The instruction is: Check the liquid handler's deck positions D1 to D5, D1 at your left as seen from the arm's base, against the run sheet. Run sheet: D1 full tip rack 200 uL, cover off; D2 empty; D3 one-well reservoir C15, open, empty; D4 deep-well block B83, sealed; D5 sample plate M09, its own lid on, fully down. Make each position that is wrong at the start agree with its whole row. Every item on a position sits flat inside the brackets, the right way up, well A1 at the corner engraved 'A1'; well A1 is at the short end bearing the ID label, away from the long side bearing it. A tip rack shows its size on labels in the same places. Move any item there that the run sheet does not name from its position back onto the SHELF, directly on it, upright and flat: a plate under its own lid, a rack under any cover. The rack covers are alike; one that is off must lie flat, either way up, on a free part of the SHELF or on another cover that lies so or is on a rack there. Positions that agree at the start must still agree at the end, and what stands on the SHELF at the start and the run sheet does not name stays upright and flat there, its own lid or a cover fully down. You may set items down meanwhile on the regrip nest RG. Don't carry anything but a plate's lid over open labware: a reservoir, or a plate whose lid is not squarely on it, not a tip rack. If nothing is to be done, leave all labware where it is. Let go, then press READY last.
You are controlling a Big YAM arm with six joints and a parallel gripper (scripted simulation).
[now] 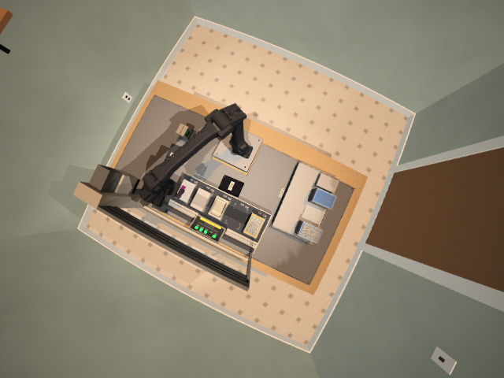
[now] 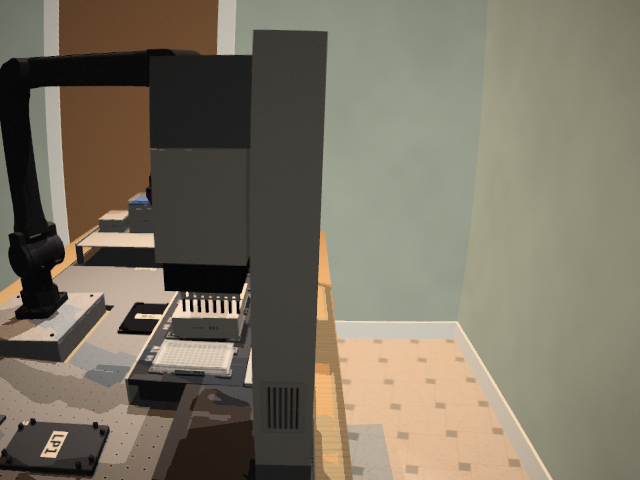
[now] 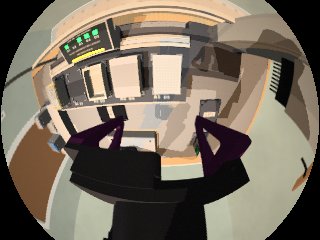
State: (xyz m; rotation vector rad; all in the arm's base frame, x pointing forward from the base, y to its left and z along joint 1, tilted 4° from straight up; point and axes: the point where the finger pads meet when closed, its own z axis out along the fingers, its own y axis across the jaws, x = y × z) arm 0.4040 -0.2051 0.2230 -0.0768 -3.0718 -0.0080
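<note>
In the overhead view the deck row holds a speckled tip rack (image 1: 254, 224), a bare position (image 1: 235, 214), a cream reservoir (image 1: 218, 207), a pale block (image 1: 200, 199) and a white plate (image 1: 186, 194) at the left end. The plate also shows in the side view (image 2: 193, 356), flat with no lid on it. My gripper (image 1: 176, 190) is open and empty. It hangs above the plate end of the deck. In the wrist view its purple fingers stand wide apart with nothing between them. In the side view the handler's head hides it.
The shelf (image 1: 293, 197) at the right carries several items, among them a blue-topped rack (image 1: 323, 198) and a speckled one (image 1: 309, 231). A black nest (image 1: 227, 186) lies before the deck. A small box with a green button (image 1: 183, 130) sits at the left. The handler's gantry column (image 2: 286, 248) is tall.
</note>
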